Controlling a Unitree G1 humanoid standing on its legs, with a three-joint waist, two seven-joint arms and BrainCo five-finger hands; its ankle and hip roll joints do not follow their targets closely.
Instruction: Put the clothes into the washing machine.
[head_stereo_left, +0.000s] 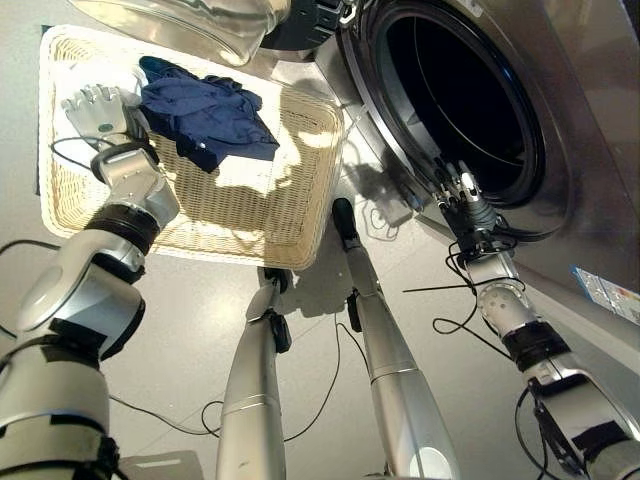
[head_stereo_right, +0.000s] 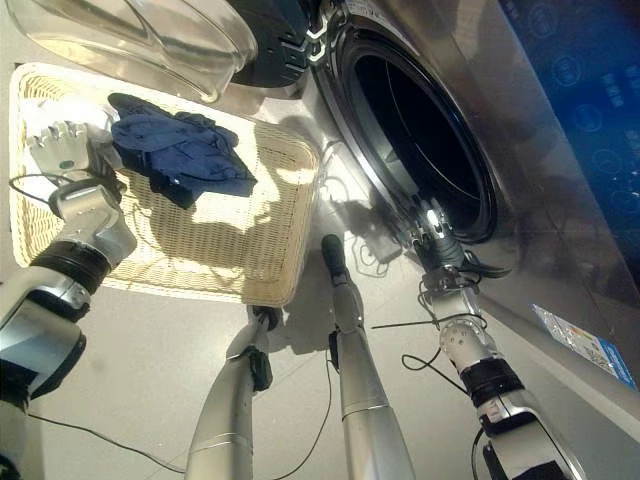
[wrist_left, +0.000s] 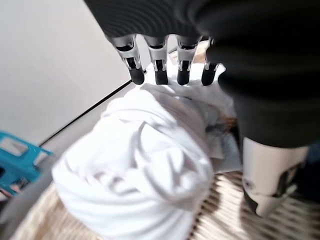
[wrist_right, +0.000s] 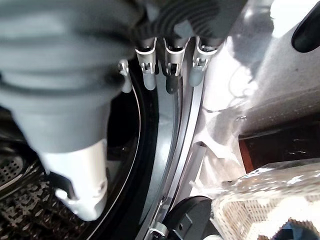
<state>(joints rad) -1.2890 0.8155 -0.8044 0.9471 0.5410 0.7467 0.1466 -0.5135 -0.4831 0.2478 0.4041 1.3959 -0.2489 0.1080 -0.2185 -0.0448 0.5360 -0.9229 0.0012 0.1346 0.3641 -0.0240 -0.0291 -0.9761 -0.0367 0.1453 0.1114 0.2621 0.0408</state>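
My left hand (head_stereo_left: 98, 108) spread above white cloth (wrist_left: 140, 165), basket (head_stereo_left: 290, 190) 10 o'clock | right hand (head_stereo_left: 462, 200) fingers straight at washer rim (head_stereo_left: 385, 120), 2 o'clock | navy garment (head_stereo_left: 205, 115) beside.

Pale floor (head_stereo_left: 180, 330) carries a flat wicker basket (head_stereo_left: 260, 215) (rectangular, rounded corners), set just beside the washing machine (head_stereo_left: 560, 120). Inside the basket: dark blue garment (head_stereo_left: 205, 115) near one end, white bunched garment (wrist_left: 140, 165) beside it.

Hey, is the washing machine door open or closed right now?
Open. The washing machine shows a bare dark drum opening, with the glass door swung aside above the wicker basket. The right hand sits at its rim.
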